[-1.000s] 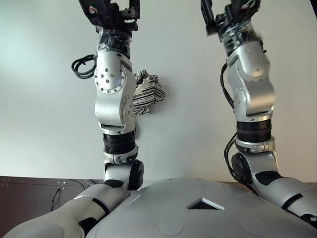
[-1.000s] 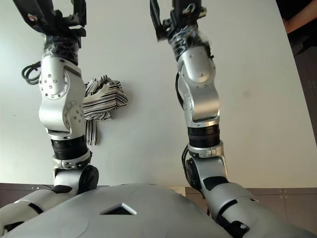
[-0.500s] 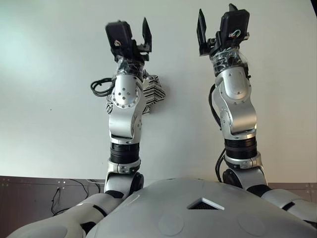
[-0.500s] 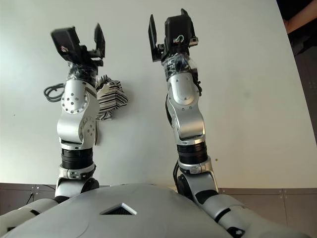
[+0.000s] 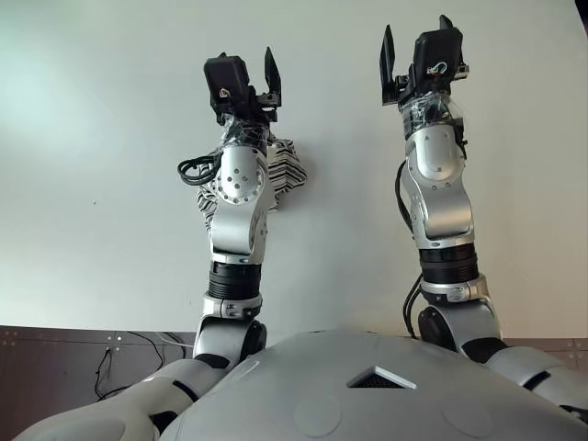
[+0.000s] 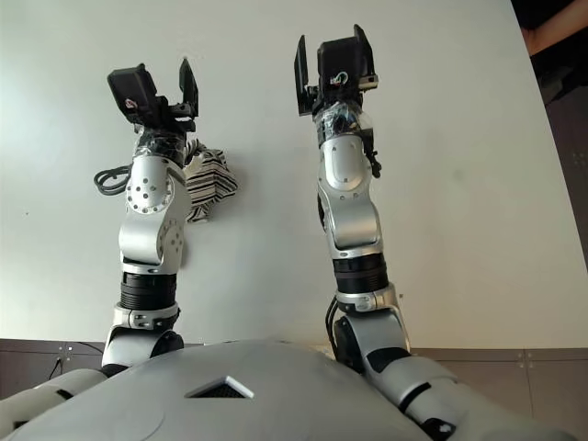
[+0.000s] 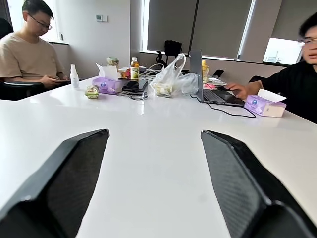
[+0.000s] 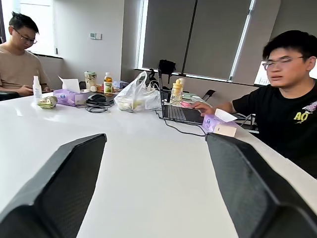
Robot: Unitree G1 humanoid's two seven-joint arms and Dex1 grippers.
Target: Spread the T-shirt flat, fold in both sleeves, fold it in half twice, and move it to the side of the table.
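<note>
Left eye view: striped T-shirt (image 5: pixel 290 171) lies bunched on the desk (image 5: pixel 92 138). Left gripper (image 5: pixel 250 77) and right gripper (image 5: pixel 415 53) gape empty.

Both arms extend forward, roughly parallel, forearms well apart. The left arm (image 5: pixel 237 197) is bent at the elbow, and its forearm runs straight ahead to the left wrist (image 5: pixel 244 129), which is wrapped in clear film. The left gripper (image 7: pixel 154 133) points forward with its two black fingers (image 7: pixel 74 178) spread wide and nothing between them. The right arm (image 5: pixel 441 197) holds the same pose, reaching slightly farther forward. The right wrist (image 5: pixel 432 110) is also film-wrapped. The right gripper (image 8: pixel 156 136) points forward, jaws spread wide and unloaded.
</note>
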